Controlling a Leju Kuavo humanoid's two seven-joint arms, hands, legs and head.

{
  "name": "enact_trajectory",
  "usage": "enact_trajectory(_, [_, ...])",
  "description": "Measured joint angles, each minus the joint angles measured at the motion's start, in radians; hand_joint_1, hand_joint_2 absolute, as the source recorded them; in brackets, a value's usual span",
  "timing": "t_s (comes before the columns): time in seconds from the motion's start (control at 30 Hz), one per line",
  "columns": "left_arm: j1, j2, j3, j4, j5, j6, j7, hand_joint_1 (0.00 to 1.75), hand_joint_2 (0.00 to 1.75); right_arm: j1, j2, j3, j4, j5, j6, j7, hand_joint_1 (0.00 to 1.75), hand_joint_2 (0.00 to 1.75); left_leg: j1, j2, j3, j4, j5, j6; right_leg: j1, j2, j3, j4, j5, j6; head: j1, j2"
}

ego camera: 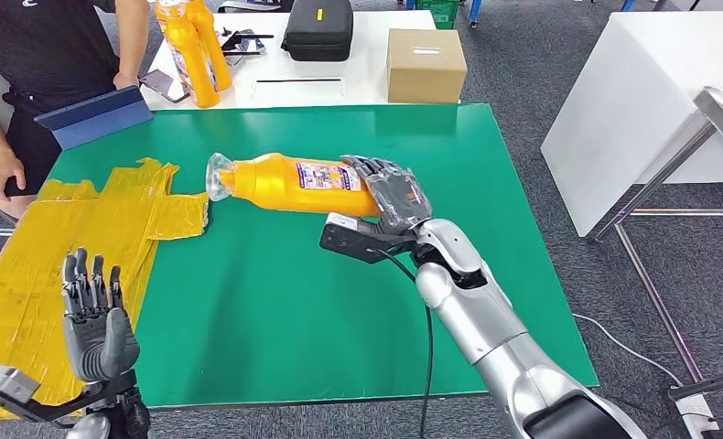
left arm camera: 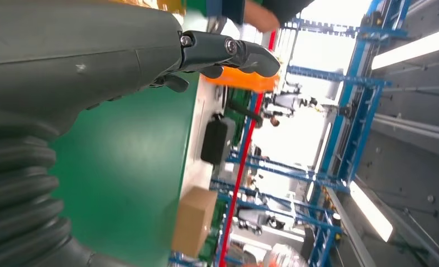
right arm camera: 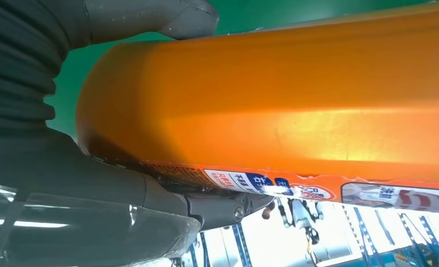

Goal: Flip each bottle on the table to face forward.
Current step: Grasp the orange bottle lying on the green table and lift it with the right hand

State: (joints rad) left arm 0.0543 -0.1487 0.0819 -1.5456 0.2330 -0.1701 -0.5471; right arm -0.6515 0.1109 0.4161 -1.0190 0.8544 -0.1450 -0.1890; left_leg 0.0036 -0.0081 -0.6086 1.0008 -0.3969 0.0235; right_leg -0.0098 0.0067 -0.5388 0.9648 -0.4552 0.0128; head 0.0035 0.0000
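Mostly green table (ego camera: pixel 275 302), used as the landmark. Orange bottle (ego camera: pixel 294 183) is held on its side at the table's middle, clear cap end toward the yellow taped patch (ego camera: pixel 111 219), label face up. Base end hidden under the right hand (ego camera: pixel 390 194), whose fingers (ego camera: pixel 372 166) wrap over the top of the bottle; hand is grasping it. Whether the bottle rests on the table or is slightly raised, cannot tell. From the right wrist camera the bottle's orange side (right arm camera: pixel 295 94) is pressed close, thumb against one edge, strip of label at the other; cap end cut off.

Left hand (ego camera: pixel 92 315) is raised over the near left corner of the table, above the yellow patch, fingers straight and apart, holding nothing. Its wrist camera shows its dark fingers (left arm camera: pixel 228 53) extended over green surface.

Beyond the table's far edge, a white table (ego camera: pixel 367 55) carries two upright orange bottles (ego camera: pixel 193 41), a black case (ego camera: pixel 318 29) and a cardboard box (ego camera: pixel 426 64). A person (ego camera: pixel 37 55) stands at the far left corner, cut off by the picture edge, with a blue tablet (ego camera: pixel 94 116) just beside.
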Motion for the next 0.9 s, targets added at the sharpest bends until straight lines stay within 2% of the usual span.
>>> enact_trajectory(0.27, [-0.094, -0.014, -0.109, 0.048, 0.015, 0.014, 0.035, 0.0, 1.75, -0.03, 0.13, 0.006, 0.14, -0.107, -0.02, -0.02, 1.75, 1.75, 0.0, 0.0, -0.001, 0.0, 0.0, 0.0, 0.0, 0.0, -0.001, 0.0, 0.0, 0.0, 0.0, 0.0])
enact_trajectory(0.47, [-0.179, -0.021, -0.181, 0.121, 0.049, 0.017, 0.051, 0.0, 1.75, -0.086, 0.211, 0.03, 0.259, -0.194, -0.025, -0.005, 1.75, 1.75, 0.0, 0.0, -0.001, 0.0, 0.0, 0.0, 0.0, 0.0, -0.001, 0.0, 0.0, 0.0, 0.0, 0.0])
enact_trajectory(0.67, [-0.249, -0.034, -0.235, 0.196, 0.074, 0.009, 0.059, 0.0, 1.75, -0.12, 0.237, 0.097, 0.325, -0.271, -0.036, 0.023, 1.75, 1.75, -0.001, 0.0, -0.002, 0.0, 0.0, 0.0, 0.0, 0.0, -0.002, 0.0, 0.0, 0.0, 0.0, 0.0])
enact_trajectory(0.9, [-0.299, -0.048, -0.256, 0.254, 0.092, 0.004, 0.063, 0.0, 1.75, -0.127, 0.245, 0.183, 0.36, -0.326, -0.055, 0.052, 1.75, 1.75, -0.001, 0.0, -0.003, 0.0, 0.0, 0.0, 0.0, 0.0, -0.003, 0.0, 0.0, 0.0, 0.0, 0.0])
